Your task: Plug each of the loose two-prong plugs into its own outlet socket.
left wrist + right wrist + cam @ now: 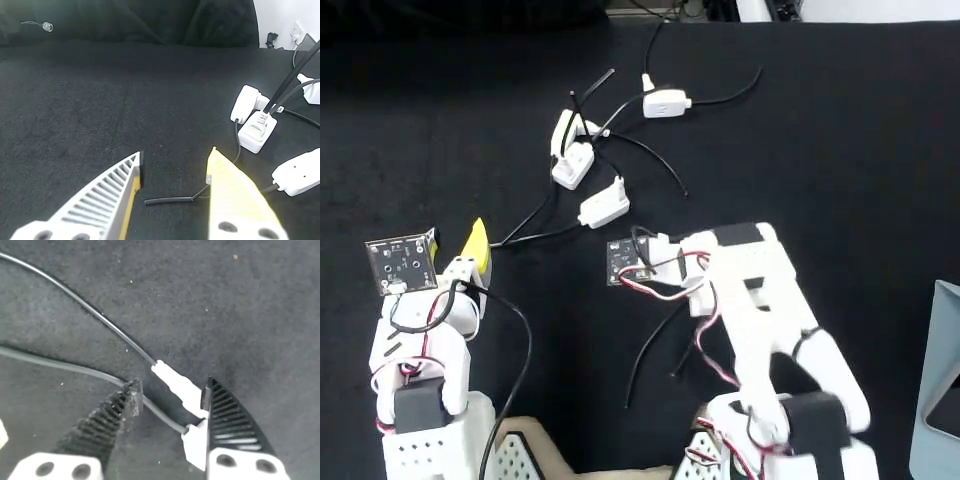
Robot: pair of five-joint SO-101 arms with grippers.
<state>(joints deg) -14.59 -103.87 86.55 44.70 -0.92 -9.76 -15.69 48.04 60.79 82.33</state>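
My left claw (176, 152) hangs released over the black counter (100, 100), with a loose black cable end (167, 200) lying between its fingers. My right claw (172, 381) is spread too. A white plug (179, 386) on its cable lies between its fingers and touches one of them. In the high view, the left claw sits left of the lone white outlet socket (604, 207). Beyond that socket sits a pair of white sockets (570, 155), and farther beyond lies one more (666, 103).

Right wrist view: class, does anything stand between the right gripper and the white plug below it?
Nothing visible does. The right gripper is open, with the white plug lying on the black cloth between its fingers. A black cable crosses the same gap beside it.
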